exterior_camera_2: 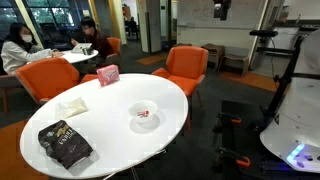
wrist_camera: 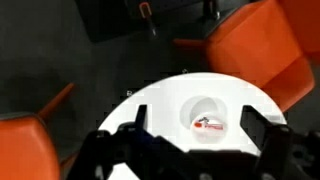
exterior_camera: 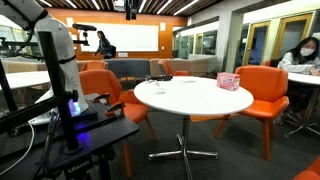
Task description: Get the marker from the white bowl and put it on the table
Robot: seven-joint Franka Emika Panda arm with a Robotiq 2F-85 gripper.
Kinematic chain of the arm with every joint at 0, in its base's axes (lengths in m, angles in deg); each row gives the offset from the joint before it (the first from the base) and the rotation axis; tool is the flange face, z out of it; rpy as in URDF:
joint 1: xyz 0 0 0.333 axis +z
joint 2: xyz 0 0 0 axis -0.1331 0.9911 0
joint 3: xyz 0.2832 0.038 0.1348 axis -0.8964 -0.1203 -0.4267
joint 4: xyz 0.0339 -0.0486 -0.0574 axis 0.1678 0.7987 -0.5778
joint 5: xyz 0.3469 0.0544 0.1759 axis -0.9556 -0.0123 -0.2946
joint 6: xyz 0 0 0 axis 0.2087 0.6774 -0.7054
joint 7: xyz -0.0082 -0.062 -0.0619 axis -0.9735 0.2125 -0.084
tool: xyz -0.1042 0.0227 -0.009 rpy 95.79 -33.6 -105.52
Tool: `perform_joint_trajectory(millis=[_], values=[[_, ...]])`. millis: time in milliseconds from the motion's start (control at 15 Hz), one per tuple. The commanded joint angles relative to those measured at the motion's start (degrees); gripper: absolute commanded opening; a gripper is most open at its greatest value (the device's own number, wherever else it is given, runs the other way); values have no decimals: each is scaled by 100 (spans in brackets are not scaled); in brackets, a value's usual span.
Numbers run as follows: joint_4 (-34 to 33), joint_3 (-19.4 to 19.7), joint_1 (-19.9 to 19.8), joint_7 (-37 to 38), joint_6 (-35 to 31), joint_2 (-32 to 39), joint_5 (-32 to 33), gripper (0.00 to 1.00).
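Note:
The white bowl (exterior_camera_2: 145, 117) stands on the round white table (exterior_camera_2: 110, 150), towards the edge nearest the robot. The marker lies inside it. In the wrist view the bowl (wrist_camera: 207, 112) lies below, between my fingers, with the marker (wrist_camera: 210, 124) at its near side. My gripper (wrist_camera: 195, 128) is open and empty, high above the table. It shows only as a dark shape at the top edge in both exterior views (exterior_camera: 128, 7) (exterior_camera_2: 220, 8). The table also shows in an exterior view (exterior_camera: 200, 100).
A pink patterned box (exterior_camera_2: 108, 74) (exterior_camera: 229, 80) stands at the table's far edge. A dark snack bag (exterior_camera_2: 65, 143) and a white napkin (exterior_camera_2: 72, 106) lie on the table. Orange chairs (exterior_camera_2: 185, 68) (exterior_camera: 265, 90) ring the table. People sit at other tables behind.

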Motion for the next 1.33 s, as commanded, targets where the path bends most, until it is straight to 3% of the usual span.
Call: perform_joint_trajectory(millis=[0, 533, 933, 1267], values=[[-18, -33, -50, -31, 14, 18, -26, 100], [-47, -29, -16, -59, -53, 93, -35, 100], [-347, -207, 639, -1065, -1038, 1068, 110, 100], [-705, -231, 1100, -2395, -1826, 2310, 28, 100]])
